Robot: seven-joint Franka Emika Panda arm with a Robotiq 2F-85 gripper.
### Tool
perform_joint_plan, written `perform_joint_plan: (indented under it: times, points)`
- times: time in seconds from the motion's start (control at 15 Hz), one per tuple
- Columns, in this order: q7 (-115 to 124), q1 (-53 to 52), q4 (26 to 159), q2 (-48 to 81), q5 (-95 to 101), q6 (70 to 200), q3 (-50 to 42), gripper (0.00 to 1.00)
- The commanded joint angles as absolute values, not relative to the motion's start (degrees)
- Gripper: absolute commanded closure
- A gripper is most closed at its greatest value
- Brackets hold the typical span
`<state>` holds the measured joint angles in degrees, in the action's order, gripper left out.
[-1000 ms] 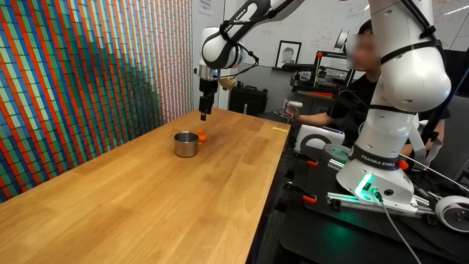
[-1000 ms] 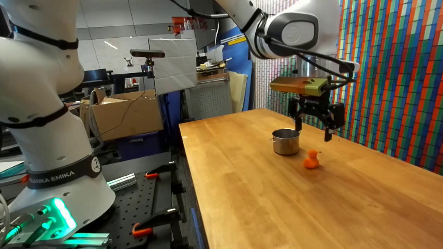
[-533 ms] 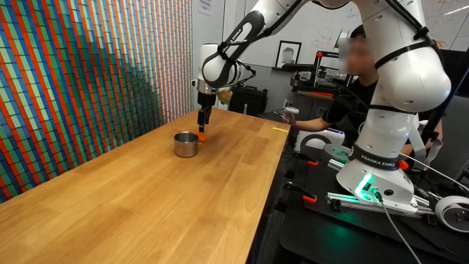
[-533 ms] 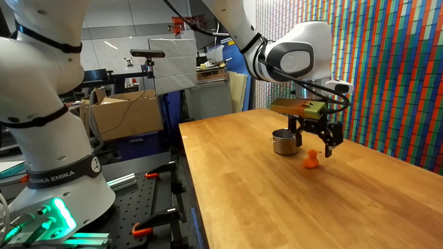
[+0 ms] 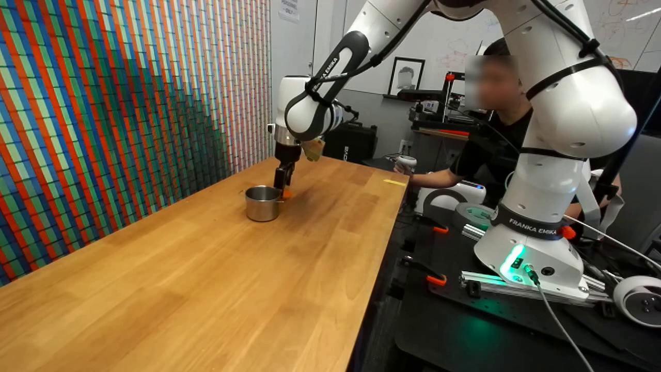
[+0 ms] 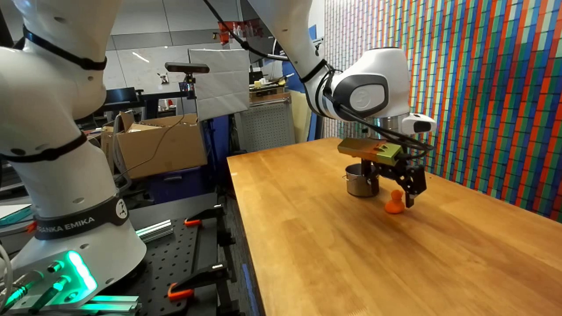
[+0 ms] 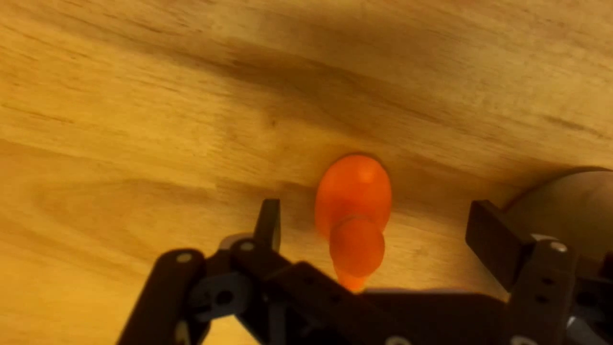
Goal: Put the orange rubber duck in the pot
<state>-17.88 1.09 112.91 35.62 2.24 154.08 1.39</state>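
- The 2 jaws are held apart with nothing clamped; in the wrist view, 1 is seen left of centre, 1 at the right.
- The orange rubber duck is placed between them, near that view's centre, upright on the worktop, its beak turned toward the bottom edge; a gap is left on either side.
- The step in hand is judged to be the grasp. The duck is set slightly nearer the jaw left of centre, so a small shift leftward in that view is advised; otherwise it may be pushed sideways as the jaws are brought together.
- The broad body, rather than the rounded head, is best gripped, with light pressure, as rubber is likely to give.
- The pot is partly covered by the jaw at frame left in an exterior view; whether it is touched cannot be told. It could be nudged if the jaws are swung toward it.
- Once the duck is held, a straight lift above the pot's rim would be called for before any sideways carry.
- The arm is extended in from the top of the frame in both exterior views, its wrist bent so that the jaws are pointed down at the worktop; the camera housing is carried just above them.
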Motion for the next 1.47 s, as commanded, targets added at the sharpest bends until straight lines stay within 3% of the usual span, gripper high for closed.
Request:
perform_joint_plan:
  times: [0.0, 0.4, 0.53, 0.87, 1.4]
  points:
    - [-15.7, 0.8, 113.1, 37.1, 4.8, 157.6, 0.8, 0.26]
    - [-14.3, 0.9, 112.6, 37.7, 6.4, 158.8, -0.4, 0.73]
    - [-14.0, 0.9, 112.6, 37.6, 6.5, 159.0, -0.5, 0.84]
    - [-13.3, 1.3, 111.6, 36.2, 6.0, 155.6, 0.0, 0.83]
    - [-15.6, 3.8, 105.0, 29.7, -0.8, 138.7, 5.7, 0.83]
